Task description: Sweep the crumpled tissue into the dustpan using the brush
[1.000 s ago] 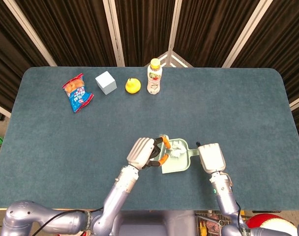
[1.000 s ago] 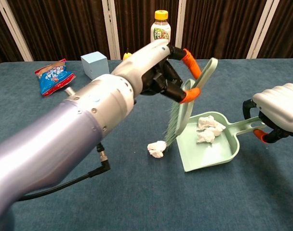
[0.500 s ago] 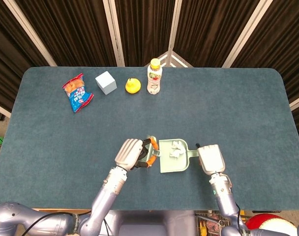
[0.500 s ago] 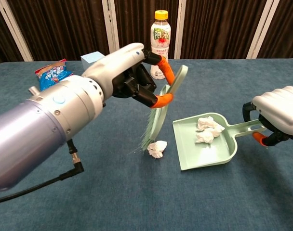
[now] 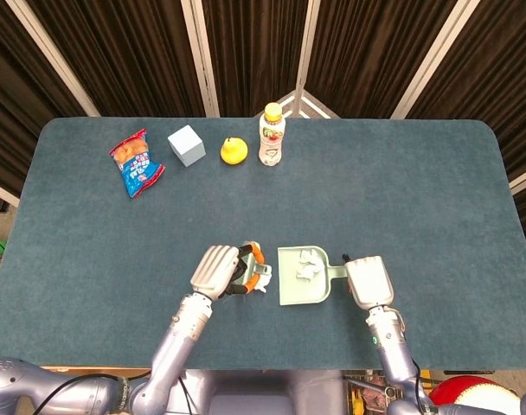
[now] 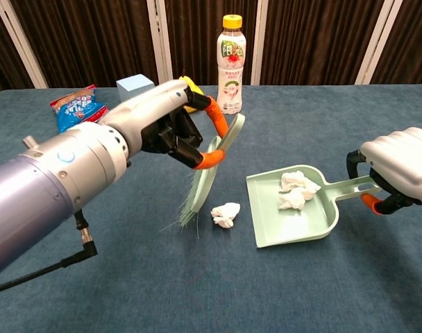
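A crumpled white tissue (image 6: pixel 225 214) lies on the blue table between the brush and the dustpan. My left hand (image 6: pixel 155 128) (image 5: pixel 216 271) grips the pale green brush (image 6: pixel 205 175) by its handle, bristles down on the table just left of the tissue. The pale green dustpan (image 6: pixel 309 218) (image 5: pixel 291 288) sits flat to the right, with more white tissue (image 6: pixel 294 189) inside. My right hand (image 6: pixel 397 166) (image 5: pixel 368 281) holds the dustpan's handle.
Along the far side stand a drink bottle (image 5: pixel 272 135), a yellow pear (image 5: pixel 234 151), a pale blue cube (image 5: pixel 186 144) and a snack bag (image 5: pixel 137 162). The table's near edge (image 5: pixel 272 367) runs close behind my hands.
My left hand carried the brush leftwards over the loose tissue, from against the dustpan's mouth to the tissue's left side. The dustpan and right hand barely shifted.
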Motion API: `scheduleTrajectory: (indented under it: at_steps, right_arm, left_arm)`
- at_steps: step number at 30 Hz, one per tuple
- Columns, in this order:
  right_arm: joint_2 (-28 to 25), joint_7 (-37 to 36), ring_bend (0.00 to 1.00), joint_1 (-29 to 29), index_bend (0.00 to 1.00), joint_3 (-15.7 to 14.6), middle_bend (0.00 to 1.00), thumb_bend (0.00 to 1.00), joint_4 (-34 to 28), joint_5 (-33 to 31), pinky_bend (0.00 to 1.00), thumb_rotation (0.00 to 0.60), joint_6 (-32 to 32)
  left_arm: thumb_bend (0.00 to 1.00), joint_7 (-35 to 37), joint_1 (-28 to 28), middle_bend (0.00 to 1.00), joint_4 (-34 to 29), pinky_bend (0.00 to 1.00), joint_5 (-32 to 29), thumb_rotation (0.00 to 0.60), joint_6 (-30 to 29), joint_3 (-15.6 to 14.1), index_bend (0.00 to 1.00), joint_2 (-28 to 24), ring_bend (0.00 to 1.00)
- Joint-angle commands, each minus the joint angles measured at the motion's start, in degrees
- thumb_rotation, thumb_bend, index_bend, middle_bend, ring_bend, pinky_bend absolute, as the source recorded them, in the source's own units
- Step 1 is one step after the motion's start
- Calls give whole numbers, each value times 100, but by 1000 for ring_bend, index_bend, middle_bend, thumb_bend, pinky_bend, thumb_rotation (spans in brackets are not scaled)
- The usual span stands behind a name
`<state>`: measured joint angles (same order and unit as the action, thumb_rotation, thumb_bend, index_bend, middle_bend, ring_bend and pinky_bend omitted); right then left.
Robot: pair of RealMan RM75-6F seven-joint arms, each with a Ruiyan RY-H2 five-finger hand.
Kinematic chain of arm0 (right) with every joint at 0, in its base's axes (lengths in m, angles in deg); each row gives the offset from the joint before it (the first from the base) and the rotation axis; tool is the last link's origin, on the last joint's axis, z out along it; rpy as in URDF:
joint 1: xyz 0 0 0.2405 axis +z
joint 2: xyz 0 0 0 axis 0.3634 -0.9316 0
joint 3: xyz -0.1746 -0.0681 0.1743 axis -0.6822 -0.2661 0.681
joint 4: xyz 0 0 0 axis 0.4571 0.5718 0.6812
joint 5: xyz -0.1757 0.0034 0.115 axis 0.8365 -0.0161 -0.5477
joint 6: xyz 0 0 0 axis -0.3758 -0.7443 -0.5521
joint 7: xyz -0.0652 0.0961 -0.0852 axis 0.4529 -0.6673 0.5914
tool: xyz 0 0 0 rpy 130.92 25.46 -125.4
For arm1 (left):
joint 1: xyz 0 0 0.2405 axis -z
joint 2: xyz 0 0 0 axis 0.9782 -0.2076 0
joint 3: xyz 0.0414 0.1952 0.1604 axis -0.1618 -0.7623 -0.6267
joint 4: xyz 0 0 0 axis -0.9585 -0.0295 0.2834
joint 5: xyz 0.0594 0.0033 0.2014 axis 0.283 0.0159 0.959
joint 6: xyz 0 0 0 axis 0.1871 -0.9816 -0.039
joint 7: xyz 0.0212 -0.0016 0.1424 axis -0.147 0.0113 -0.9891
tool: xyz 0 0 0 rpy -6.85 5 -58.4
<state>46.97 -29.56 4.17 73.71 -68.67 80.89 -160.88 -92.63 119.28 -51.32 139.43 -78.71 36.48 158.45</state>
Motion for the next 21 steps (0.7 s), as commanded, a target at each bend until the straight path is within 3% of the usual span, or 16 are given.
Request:
scheduleTrajectory:
  at_steps: [1,11,21]
  right_arm:
    - [-5,6,900,-2,591,0,862,512,-5,-4,929,600,1]
    - [-65,-35,900,-4,591,18,862,512,31,-38,929,600,39]
    - [-146,-86,900,-17,591,25,862,512,19,-27,929,600,41]
  left_arm:
    - [638,86,22,1000,234,1000,-28,600,50,-26,768,214,1000]
    - [624,303,268,1000,1057,1000,59,600,135,232,768,1097,1000]
    - [604,350,833,1000,1531,1000,387,600,97,1017,768,1790,1000]
